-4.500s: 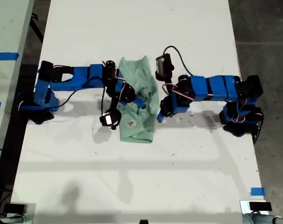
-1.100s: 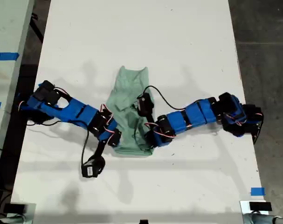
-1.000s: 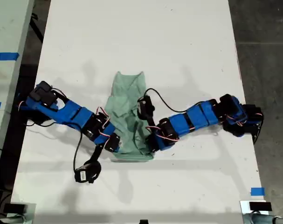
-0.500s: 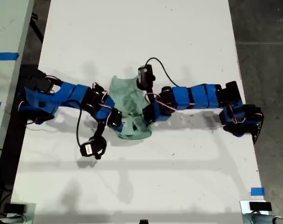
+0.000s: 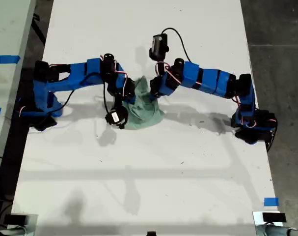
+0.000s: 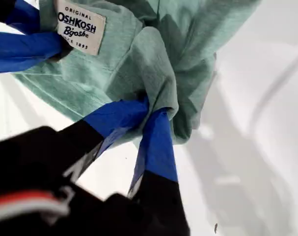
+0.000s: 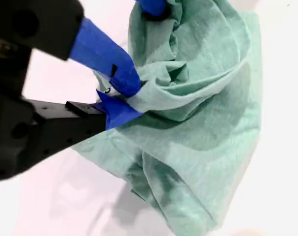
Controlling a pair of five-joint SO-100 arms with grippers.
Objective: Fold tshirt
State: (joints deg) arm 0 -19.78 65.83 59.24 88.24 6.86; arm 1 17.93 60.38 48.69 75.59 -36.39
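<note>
The pale mint-green tshirt (image 5: 145,111) hangs bunched between two blue arms near the table's middle in the exterior view. My first gripper (image 6: 151,105) is shut on a fold of the tshirt (image 6: 139,54). A white brand label (image 6: 81,27) shows beside the other gripper's blue finger (image 6: 26,46). My second gripper (image 7: 126,93) is shut on a gathered edge of the tshirt (image 7: 203,132), whose bulk sags beyond it. The wrist views do not tell me which exterior arm is which. One arm's jaws sit at the cloth's edge on the exterior view's left, the other's on its right.
The white table (image 5: 139,187) runs under both arms, whose bases stand at the exterior view's left and right edges. A blue tape mark (image 5: 270,201) lies near the front right corner of the exterior view. A second table (image 5: 6,49) borders the exterior view's left.
Both grippers moved toward the far side of the table with the tshirt. The cloth went from lying long and flat to a raised, bunched heap between them.
</note>
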